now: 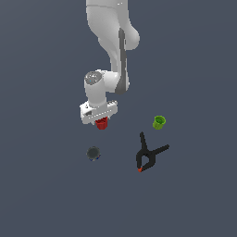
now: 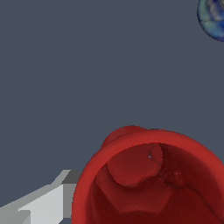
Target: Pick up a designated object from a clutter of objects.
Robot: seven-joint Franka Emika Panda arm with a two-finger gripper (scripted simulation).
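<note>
The red cup (image 1: 101, 123) sits directly under my gripper (image 1: 100, 119), its top hidden by the white hand. In the wrist view the red cup (image 2: 151, 183) fills the lower right, its open rim facing the camera. One grey-white finger (image 2: 48, 203) lies against the cup's outer wall; the other finger is hidden. The gripper looks shut on the cup. The green cup (image 1: 159, 122) stands apart at the exterior view's right. The black spring clamp (image 1: 149, 155) with its orange tip lies below the green cup. The dark grey round knob (image 1: 93, 153) lies below my gripper, and it shows at the wrist view's corner (image 2: 213, 17).
The white arm (image 1: 113, 41) comes down from the top of the exterior view. The floor (image 1: 41, 185) is plain dark grey all around, with no walls or edges in view.
</note>
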